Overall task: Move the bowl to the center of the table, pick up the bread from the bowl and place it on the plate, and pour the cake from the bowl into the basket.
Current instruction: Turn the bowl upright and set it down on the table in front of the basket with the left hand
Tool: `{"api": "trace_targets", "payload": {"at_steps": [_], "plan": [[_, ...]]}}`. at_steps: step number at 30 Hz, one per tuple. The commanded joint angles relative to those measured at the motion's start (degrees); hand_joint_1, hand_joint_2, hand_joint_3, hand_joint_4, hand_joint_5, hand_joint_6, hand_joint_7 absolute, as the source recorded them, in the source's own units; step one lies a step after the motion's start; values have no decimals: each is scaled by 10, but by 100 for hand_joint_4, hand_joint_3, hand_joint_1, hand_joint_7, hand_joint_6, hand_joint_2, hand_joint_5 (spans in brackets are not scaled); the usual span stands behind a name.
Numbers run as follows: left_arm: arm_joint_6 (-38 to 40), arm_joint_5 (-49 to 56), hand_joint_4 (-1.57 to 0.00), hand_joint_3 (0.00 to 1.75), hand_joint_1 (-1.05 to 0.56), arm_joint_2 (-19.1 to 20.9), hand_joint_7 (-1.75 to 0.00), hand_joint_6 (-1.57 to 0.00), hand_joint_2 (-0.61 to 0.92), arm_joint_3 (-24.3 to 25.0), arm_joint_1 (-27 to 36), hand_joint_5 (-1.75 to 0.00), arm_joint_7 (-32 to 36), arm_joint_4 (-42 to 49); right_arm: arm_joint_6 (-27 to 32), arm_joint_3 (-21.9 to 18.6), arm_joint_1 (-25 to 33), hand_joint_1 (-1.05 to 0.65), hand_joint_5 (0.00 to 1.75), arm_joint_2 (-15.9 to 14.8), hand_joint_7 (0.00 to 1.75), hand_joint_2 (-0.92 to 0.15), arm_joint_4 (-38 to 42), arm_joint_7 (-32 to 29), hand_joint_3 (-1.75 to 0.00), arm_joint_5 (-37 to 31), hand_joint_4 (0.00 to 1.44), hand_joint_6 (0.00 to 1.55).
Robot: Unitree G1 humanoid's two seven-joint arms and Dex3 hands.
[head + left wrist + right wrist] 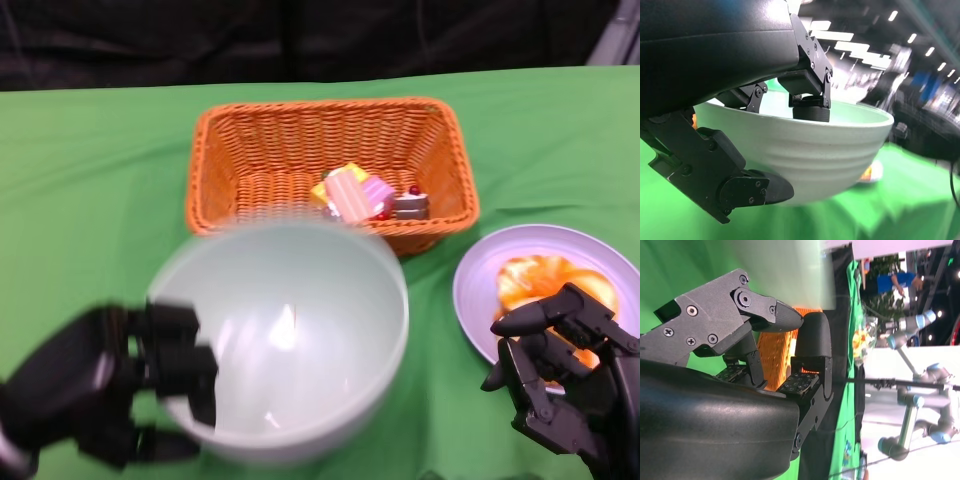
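My left hand (120,385) grips the rim of the pale green bowl (290,335), which shows blurred and lifted in front of the wicker basket (225,150). The bowl (805,145) is pinched between fingers inside and outside its wall in the left wrist view. Nothing shows inside the bowl. Pieces of cake (365,195) lie in the basket. The bread (540,280) sits on the lilac plate (480,275) at the right. My right hand (565,375) hovers over the plate's near side, fingers closed, holding nothing.
Green cloth covers the table (90,200). The basket (775,352) shows beyond my right hand's fingers (812,345) in the right wrist view. Other robot arms (912,390) stand in the room beyond the table.
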Motion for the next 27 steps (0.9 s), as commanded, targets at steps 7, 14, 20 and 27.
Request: {"api": "trace_targets", "payload": {"at_steps": [7,14,20,27], "plan": [[-4,117,-79,62,-1,1,-175,-59,64,-1,-23,-175,80,12,4,0,10,-20,158,-2,129,-65,-17,-4,-85,1,74,71],[14,202,-79,55,-5,15,-175,-60,63,-21,-25,-175,160,9,11,2,11,-19,158,-1,128,-65,-20,-9,-84,1,75,71],[91,302,-78,44,1,44,-175,-57,61,-95,-32,-175,311,-11,11,1,8,-20,158,-2,130,-63,-17,-9,-86,0,73,70],[221,406,-76,23,-1,88,-175,-54,67,-262,-71,-175,515,-20,-1,0,5,-21,159,-3,131,-63,-6,-2,-86,3,73,70]]}}
